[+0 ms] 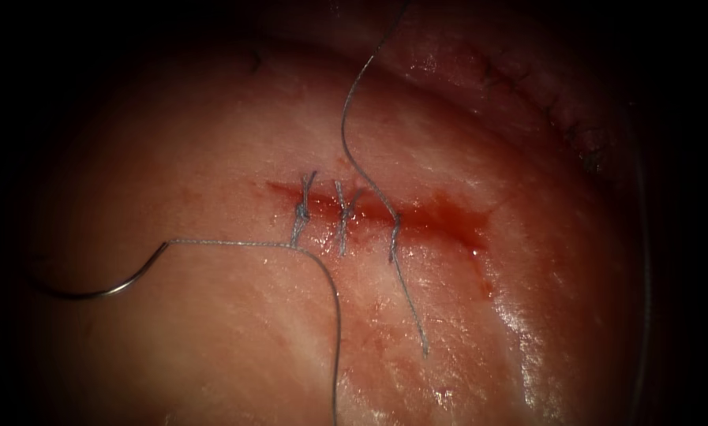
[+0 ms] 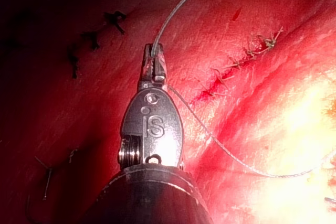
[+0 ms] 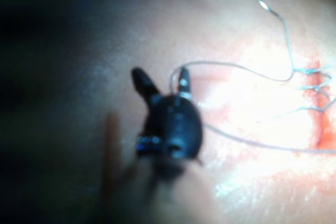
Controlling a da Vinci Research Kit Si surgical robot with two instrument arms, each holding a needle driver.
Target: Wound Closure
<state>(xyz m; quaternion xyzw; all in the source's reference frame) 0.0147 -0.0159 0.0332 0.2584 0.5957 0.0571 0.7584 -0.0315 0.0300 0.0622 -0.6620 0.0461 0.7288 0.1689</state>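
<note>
The needle [image 1: 101, 290] lies free on the tissue [image 1: 211, 158], left of the cut [image 1: 417, 217], its far end lost in shadow. Thread [image 1: 334, 315] trails from it. The left tool [image 2: 154, 59] has its jaws clamped on thread; the right tool [image 3: 160, 85], blurred, has its jaws apart, empty.

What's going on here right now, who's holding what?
The left tool is shut on the thread. The right tool stands open, holding nothing. The needle lies free on the tissue, left of the cut, not in it. Two knotted stitches cross the cut, and the thread passes through it at a third spot.
</note>
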